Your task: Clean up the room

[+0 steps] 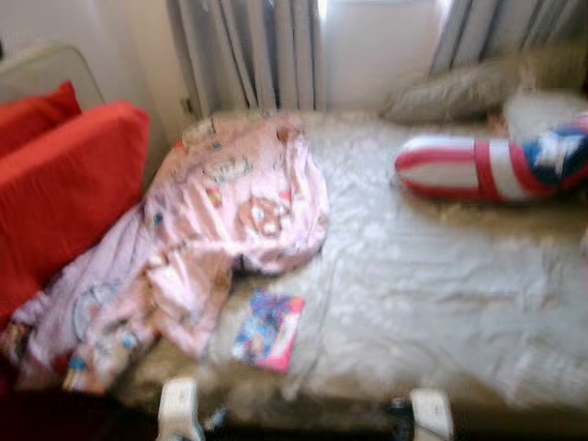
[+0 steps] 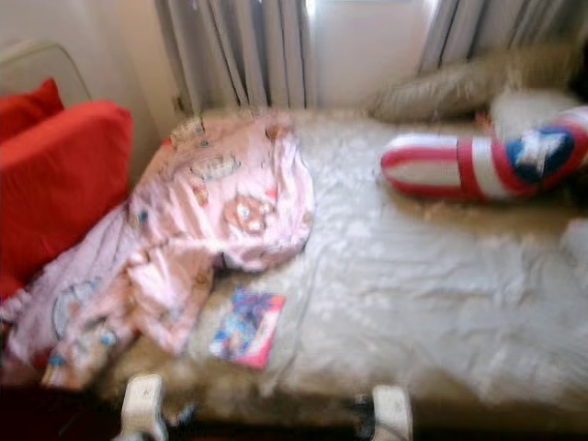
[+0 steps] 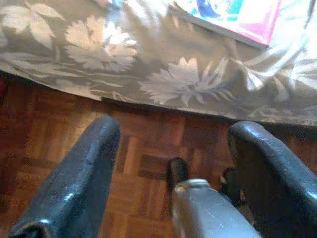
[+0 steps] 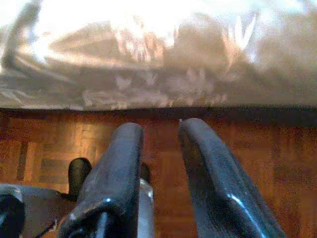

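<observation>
A bed (image 1: pixel 432 303) with a pale floral cover takes up most of the head views, which are blurred. One crumpled pink printed blanket (image 1: pixel 220 220) lies across the left half of the bed, spilling down toward the lower left of the frame. Just beside its lower edge, near the bottom centre, lies one colourful book (image 1: pixel 268 329) with a pink border, flat on the cover; the left wrist view shows its corner on the floral fabric. Two red cushions (image 1: pixel 64 175) stand at the far left. At the upper right lie one red, white and blue striped pillow (image 1: pixel 496 165) and two grey pillows (image 1: pixel 459 90) behind it. Grey curtains (image 1: pixel 248 55) hang at the top. The left gripper (image 3: pixel 173 163) hangs over parquet floor (image 3: pixel 59 129) with fingers spread wide; the right gripper (image 4: pixel 161 163) hangs likewise, its fingers narrowly apart.
</observation>
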Robot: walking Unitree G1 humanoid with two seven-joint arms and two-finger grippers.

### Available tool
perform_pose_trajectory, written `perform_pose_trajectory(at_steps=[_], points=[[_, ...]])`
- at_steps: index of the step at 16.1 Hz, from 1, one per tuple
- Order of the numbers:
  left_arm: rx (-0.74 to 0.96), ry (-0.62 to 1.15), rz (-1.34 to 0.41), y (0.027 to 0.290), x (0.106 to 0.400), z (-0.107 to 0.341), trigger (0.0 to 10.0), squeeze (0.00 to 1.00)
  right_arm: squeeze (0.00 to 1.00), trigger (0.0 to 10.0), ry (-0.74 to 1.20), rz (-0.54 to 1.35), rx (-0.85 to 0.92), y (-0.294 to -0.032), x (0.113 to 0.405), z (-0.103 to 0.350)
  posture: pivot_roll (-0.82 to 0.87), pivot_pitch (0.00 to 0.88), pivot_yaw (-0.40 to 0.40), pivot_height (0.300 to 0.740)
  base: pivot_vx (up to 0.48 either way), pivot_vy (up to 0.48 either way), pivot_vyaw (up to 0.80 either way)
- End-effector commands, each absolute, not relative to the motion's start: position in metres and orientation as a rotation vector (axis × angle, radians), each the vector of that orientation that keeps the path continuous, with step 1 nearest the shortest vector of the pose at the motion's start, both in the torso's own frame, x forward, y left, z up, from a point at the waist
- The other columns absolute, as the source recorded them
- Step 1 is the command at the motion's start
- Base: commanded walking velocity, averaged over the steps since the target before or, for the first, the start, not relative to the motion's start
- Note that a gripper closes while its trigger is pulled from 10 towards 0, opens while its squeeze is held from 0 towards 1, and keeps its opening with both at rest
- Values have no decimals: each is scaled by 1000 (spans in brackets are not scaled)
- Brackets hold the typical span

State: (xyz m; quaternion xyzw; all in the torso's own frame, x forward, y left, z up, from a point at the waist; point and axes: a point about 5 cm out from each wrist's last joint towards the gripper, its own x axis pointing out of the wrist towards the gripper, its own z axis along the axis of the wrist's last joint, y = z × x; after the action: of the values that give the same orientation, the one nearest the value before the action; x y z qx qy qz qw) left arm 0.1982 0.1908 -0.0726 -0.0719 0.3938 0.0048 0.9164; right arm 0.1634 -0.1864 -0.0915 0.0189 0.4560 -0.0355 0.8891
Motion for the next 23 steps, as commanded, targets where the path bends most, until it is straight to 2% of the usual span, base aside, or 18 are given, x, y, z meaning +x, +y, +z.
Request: perform_pose_trajectory(at_steps=[1, 10, 20, 23], points=[[-127, 822, 24, 199, 196, -73, 10000, 0, 0, 10000, 936, -67, 55, -181, 167, -91, -15, 0, 26, 740, 0, 439, 0], [-127, 825, 33, 200, 194, -74, 10000, 0, 0, 10000, 939, -67, 47, -182, 165, -91, -13, 0, 19, 740, 0, 436, 0], [-117, 804, 14, 198, 196, -72, 10000, 0, 0, 10000, 945, -65, 46, -182, 163, -92, -12, 0, 16, 740, 0, 0, 0], [-108, 797, 10, 198, 198, -71, 10000, 0, 0, 10000, 947, -62, 43, -182, 163, -92, -12, 0, 17, 740, 0, -393, 0]])
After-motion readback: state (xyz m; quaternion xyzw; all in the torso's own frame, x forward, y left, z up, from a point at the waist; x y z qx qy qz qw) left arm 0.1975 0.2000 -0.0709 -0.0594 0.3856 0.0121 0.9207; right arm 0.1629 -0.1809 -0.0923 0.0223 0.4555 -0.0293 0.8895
